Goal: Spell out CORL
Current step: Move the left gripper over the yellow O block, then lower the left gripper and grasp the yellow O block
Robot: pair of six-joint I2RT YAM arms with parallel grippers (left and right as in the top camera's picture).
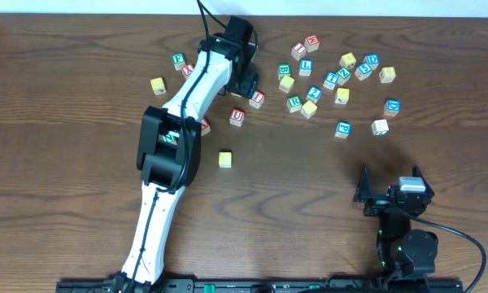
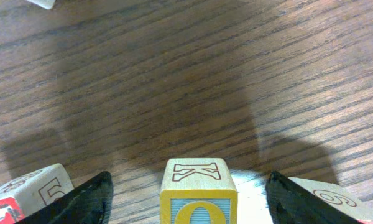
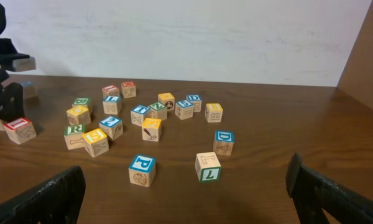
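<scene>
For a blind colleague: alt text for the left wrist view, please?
A wooden cube, outlined K on one face and yellow O on another, sits between the left end effector's open black fingers on a dark wood table. Numbered cubes lie outside both fingers.

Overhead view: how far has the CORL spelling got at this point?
Not done yet: one yellow cube stands alone mid-table, possibly the C; its letter is unreadable. In hand: the left gripper straddles the O block, jaws open, not yet touching. Left: the green R block and blue L block lie among the other scattered blocks. The right gripper sits open, idle.
</scene>
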